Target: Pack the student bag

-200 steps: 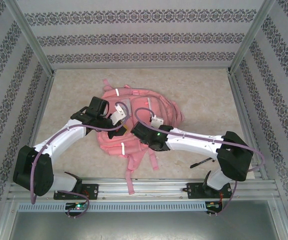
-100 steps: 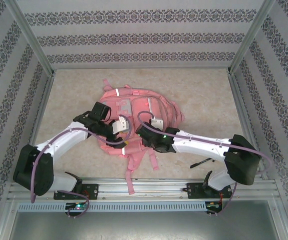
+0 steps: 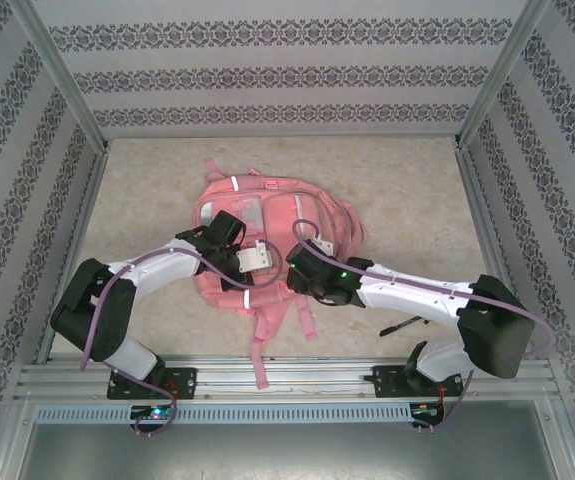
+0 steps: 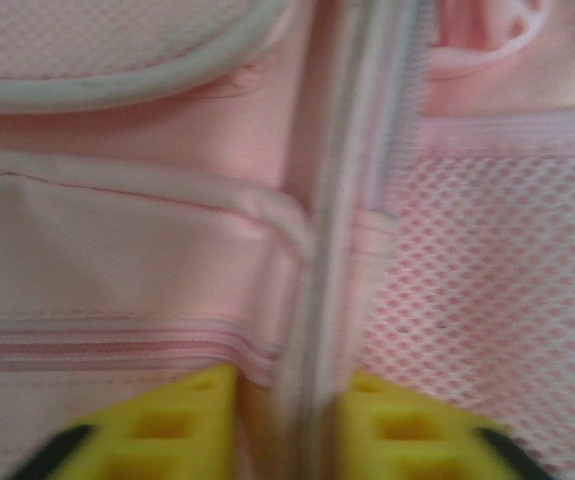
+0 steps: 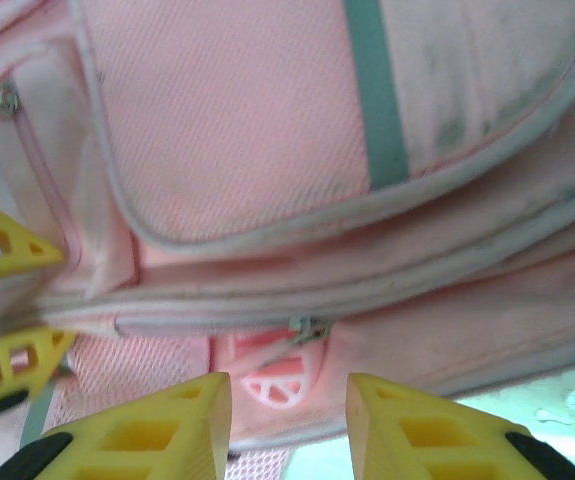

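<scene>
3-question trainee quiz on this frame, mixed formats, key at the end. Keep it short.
1. True or false: the left gripper and the right gripper are both over the student bag.
2. Multiple choice: in the right wrist view, what sits in the gap between the right gripper's fingertips?
A) a pink and white zip pull
B) a water bottle
C) a notebook
3. Short answer: what does the thin dark thing on the table, beside the right arm and off the bag, look like?

Key:
1. True
2. A
3. A pen
</scene>
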You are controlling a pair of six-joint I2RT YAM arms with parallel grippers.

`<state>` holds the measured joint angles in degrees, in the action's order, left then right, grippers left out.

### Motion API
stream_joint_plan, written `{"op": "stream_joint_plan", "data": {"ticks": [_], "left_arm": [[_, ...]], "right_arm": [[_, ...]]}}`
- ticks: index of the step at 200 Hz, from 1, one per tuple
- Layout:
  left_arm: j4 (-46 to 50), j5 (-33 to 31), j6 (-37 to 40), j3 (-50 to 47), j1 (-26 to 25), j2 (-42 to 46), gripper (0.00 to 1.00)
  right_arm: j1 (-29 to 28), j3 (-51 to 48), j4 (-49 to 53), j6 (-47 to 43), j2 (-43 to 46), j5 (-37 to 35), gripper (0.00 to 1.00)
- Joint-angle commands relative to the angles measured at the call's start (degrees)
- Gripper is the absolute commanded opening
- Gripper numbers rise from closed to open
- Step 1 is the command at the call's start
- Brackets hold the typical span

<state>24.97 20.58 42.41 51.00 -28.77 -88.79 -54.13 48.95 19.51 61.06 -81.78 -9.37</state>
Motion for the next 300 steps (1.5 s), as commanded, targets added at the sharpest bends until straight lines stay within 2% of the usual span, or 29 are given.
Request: {"op": "stream_joint_plan", "data": {"ticks": [1, 45, 86, 114, 166, 197, 258, 300], "left_arm": [[5.2, -2.3, 0.0, 3.1, 0.0, -0.5, 0.0], [12.5, 6.0, 0.9, 7.4, 0.0, 3.6, 0.0], [14.0, 9.7, -0.4, 9.0, 0.5, 3.5, 0.0], [12.8, 14.5, -1.4, 8.8, 1.5, 3.3, 0.0], [11.8, 18.4, -0.7, 9.0, 3.1, 3.7, 0.0], [12.1, 18.0, 0.5, 8.9, 3.5, 3.3, 0.0], [12.6, 16.8, 1.8, 8.2, 3.9, 3.2, 0.0], [12.0, 17.6, 1.8, 8.0, 3.9, 3.2, 0.0]], "right_arm": [[-0.2, -0.1, -1.5, -0.6, -1.7, 2.0, 0.36], [-0.2, 4.5, 5.3, 0.8, -3.5, -2.1, 0.44], [-1.3, 8.3, 9.0, 0.7, -6.3, -8.3, 0.49], [-3.2, 12.4, 13.3, 0.2, -10.2, -15.3, 0.48], [-4.1, 12.9, 16.9, 2.0, -13.1, -20.1, 0.37], [-4.1, 12.1, 17.9, 2.4, -11.8, -20.3, 0.32], [-4.1, 12.2, 20.7, -0.1, -7.8, -17.8, 0.3], [-4.2, 13.3, 19.6, -1.8, -9.7, -16.0, 0.28]]}}
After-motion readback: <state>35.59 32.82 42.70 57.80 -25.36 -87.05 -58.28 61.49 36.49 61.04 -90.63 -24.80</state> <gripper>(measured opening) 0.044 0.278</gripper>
